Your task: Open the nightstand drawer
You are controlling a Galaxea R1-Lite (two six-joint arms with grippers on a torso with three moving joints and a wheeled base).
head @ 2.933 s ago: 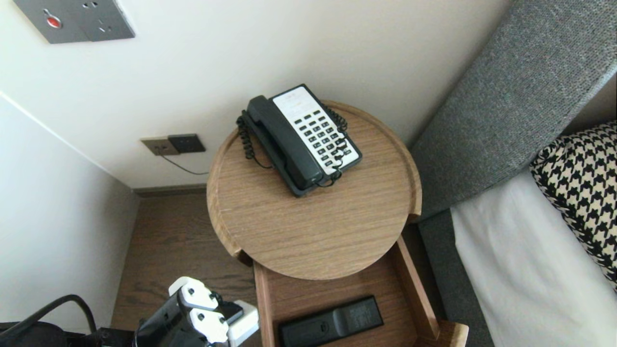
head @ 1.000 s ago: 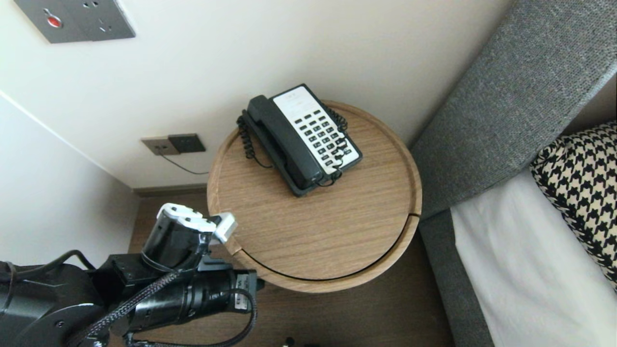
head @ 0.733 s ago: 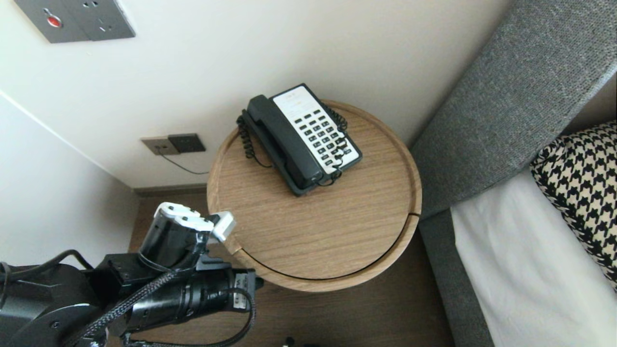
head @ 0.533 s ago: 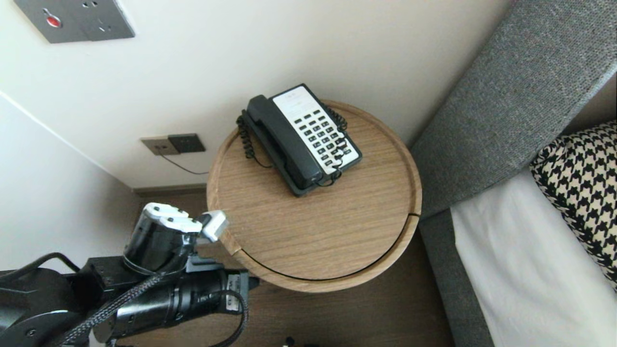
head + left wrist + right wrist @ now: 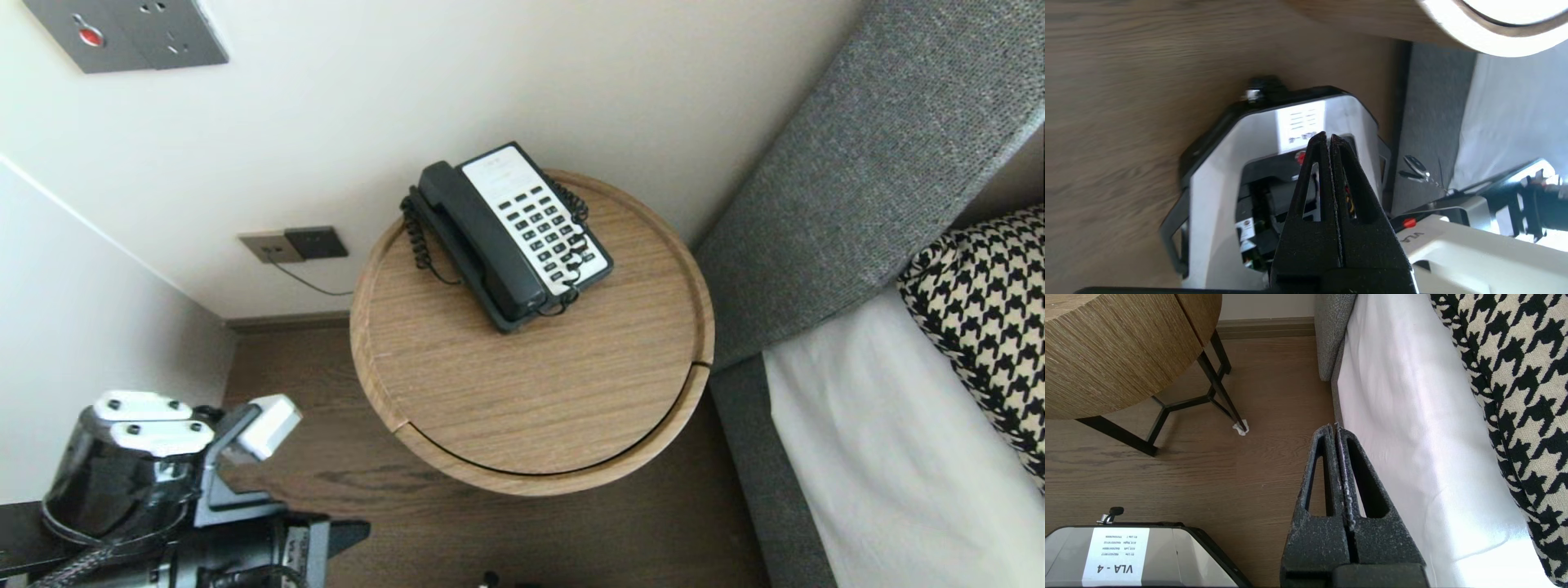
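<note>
**A:** Where are the two tools now?

**B:** The left tool (image 5: 1328, 139) hangs low to the left of the bench (image 5: 522, 392), well apart from its rim and above the robot's own base (image 5: 1216, 196). Its fingers are pressed together and pinch nothing. The right tool (image 5: 1334, 430) is parked low on the near side of the bench, between it and the bed (image 5: 1412, 416). It is also pressed together and empty.

**A:** And the bench itself?

**B:** Its curved drawer front (image 5: 539, 483) sits flush with the round body, so only a thin seam shows. The telephone (image 5: 510, 233) lies on the far part of the top, close to the wall.

**A:** Which step is this, in your opinion?

**B:** I judge the drawer work is finished, because the drawer is shut and nothing touches it. The step in hand is bringing the left arm to rest. That move asks for free space beside the rim and no grip at all.
</note>
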